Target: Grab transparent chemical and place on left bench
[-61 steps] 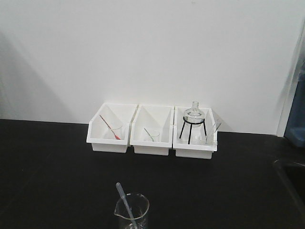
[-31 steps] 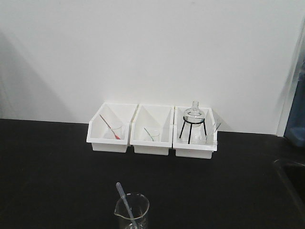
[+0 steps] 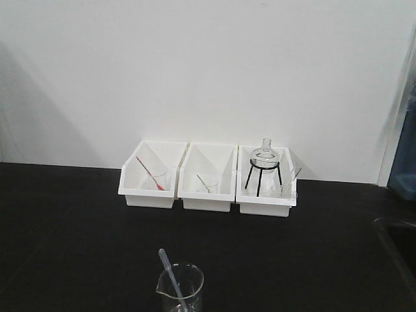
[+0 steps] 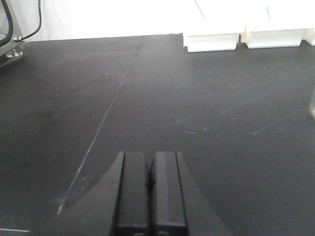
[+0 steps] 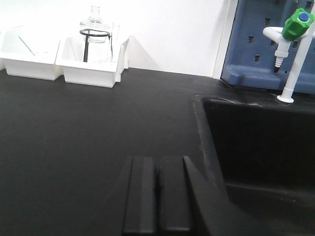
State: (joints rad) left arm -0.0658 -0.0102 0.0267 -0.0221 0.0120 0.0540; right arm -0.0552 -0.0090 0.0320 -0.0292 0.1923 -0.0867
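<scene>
- My left gripper (image 4: 151, 184) sits at the bottom centre of the left wrist view, its two black fingers pressed together with nothing between them, above bare black worktop.
- My right gripper (image 5: 157, 189) sits at the bottom centre of the right wrist view, fingers likewise together and holding nothing.
- The transparent chemical (image 3: 171, 272), a slim whitish pipette, stands tilted inside a clear glass beaker (image 3: 180, 289) at the bottom centre of the front view, its upper end leaning toward the upper left above the rim.
- That beaker rests on the left bench (image 3: 71, 240), the matte black top filling the lower half of the front view.
- Three white bins (image 3: 207, 195) stand side by side against the wall, in the middle of the front view, well behind the beaker.
- The leftmost bin holds a red-tinted pipette (image 3: 148, 172) leaning in a small beaker; the middle bin holds another small beaker with a thin stick in it.
- The rightmost bin holds a round glass flask (image 3: 264, 156) on a black tripod stand (image 3: 262, 179).
- In the right wrist view, a black sink (image 5: 261, 142) lies to the right, and a white tap with a green knob (image 5: 295, 22) stands at the upper right before a blue panel.
- A faint seam line (image 4: 106, 123) runs diagonally across the worktop in the left wrist view.
</scene>
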